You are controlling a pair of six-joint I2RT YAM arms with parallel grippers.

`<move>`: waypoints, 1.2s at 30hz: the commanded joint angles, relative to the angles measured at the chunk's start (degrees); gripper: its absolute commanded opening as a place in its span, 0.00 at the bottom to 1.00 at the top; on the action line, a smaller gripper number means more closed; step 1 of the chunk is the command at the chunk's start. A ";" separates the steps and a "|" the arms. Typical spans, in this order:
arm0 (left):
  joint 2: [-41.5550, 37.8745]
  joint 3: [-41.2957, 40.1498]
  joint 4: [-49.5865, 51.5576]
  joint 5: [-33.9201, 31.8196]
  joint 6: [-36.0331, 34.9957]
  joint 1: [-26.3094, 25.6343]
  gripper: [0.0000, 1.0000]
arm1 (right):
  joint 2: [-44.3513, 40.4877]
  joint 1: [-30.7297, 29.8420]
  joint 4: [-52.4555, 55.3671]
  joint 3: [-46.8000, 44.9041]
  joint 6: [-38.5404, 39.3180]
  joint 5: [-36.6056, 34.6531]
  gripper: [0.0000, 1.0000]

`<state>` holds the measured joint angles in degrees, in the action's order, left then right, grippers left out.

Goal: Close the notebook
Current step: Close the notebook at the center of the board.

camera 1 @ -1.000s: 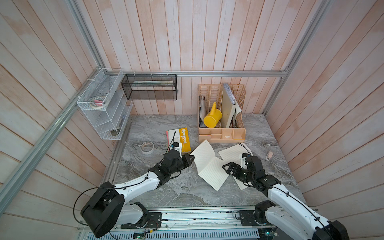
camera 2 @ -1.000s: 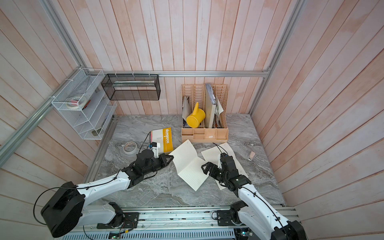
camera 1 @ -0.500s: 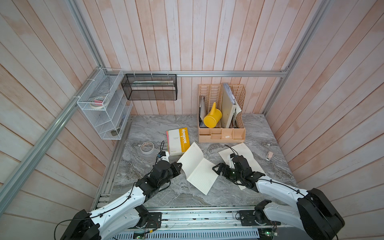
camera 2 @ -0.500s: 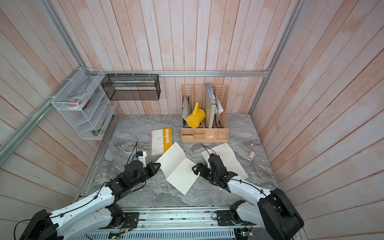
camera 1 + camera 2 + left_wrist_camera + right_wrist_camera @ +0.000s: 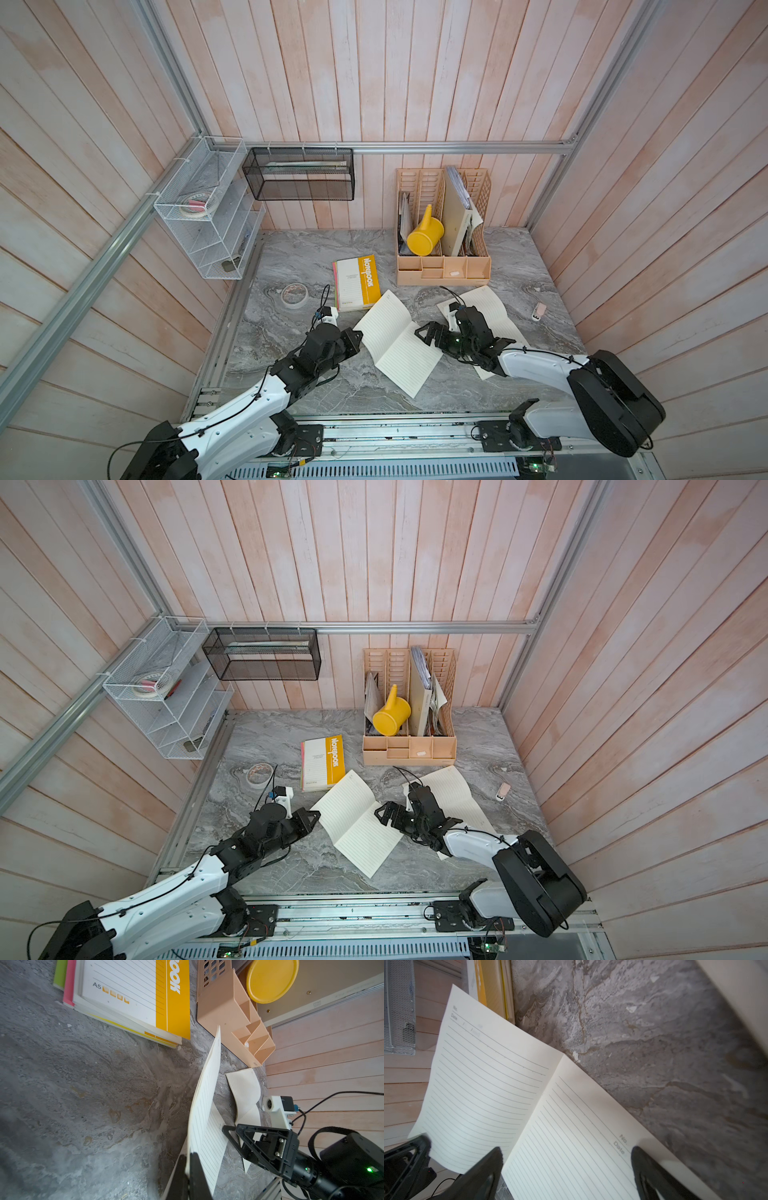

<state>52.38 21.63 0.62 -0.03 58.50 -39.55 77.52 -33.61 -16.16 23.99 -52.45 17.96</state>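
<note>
1. Table (image 5: 299,257): grey marble top. A stack (image 5: 357,282) of shut books lies just behind the work. A second open book (image 5: 486,305) lies partly under the right arm (image 5: 540,361).
2. Notebook (image 5: 399,357): open toward the table's front, between the two grippers. Its right half lies flat and its left half (image 5: 204,1093) stands steeply raised.
3. Left gripper (image 5: 188,1156): jaws clamped on the outer edge of the raised half.
4. Right gripper (image 5: 565,1152): jaws wide apart, with the tips at the flat half's edge, seemingly pinning it down.
5. Judgement: closing looks about a quarter done. The left gripper should carry its half in an arc about the fold, not drag it sideways, or the thin paper may buckle or tear. The right gripper should steady the book until that half tips past upright. It should then clear out, or it will be trapped beneath.
</note>
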 commanded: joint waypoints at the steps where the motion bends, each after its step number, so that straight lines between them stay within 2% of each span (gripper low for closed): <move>1: -0.77 0.51 -2.47 2.18 -1.13 -0.26 0.04 | 2.67 -0.28 -1.48 -2.02 -0.29 1.18 0.98; 6: 1.72 -0.80 -11.44 8.97 -2.66 -0.26 0.33 | 4.04 -0.32 -2.80 -2.13 0.03 1.31 0.98; 10: 5.41 -0.45 -16.88 14.10 -3.17 -0.26 0.41 | 5.09 -0.31 -3.34 -2.11 0.15 1.64 0.98; 19: 12.26 1.39 -24.24 23.47 -3.00 -0.27 0.51 | 4.27 -0.30 -1.85 -1.78 0.80 1.14 0.98; 23: 14.44 1.65 -28.15 28.03 -1.58 -0.18 0.67 | 3.88 -0.23 -0.83 -1.27 1.21 1.03 0.98; 25: 16.71 1.64 -30.20 30.31 -0.93 -0.18 0.70 | 3.59 -0.19 -0.42 -1.08 1.30 1.03 0.98; 29: 23.63 0.63 -40.76 35.81 2.86 -0.18 0.75 | 1.29 -0.13 2.01 -0.36 2.03 0.41 0.98; 30: 25.52 0.52 -43.36 36.88 3.86 -0.17 0.80 | 0.47 -0.13 2.95 -0.02 2.44 0.00 0.98; 31: 27.09 0.48 -45.18 37.52 4.60 -0.18 0.99 | -0.23 -0.10 3.65 0.20 2.63 -0.28 0.98; 36: 31.60 0.39 -49.74 37.87 5.09 -0.18 1.00 | -3.11 0.39 7.18 1.28 3.86 -1.11 0.98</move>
<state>82.94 22.15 -42.39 35.53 62.72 -39.55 75.90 -33.54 -14.15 23.75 -50.33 18.46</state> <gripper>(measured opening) 0.998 0.983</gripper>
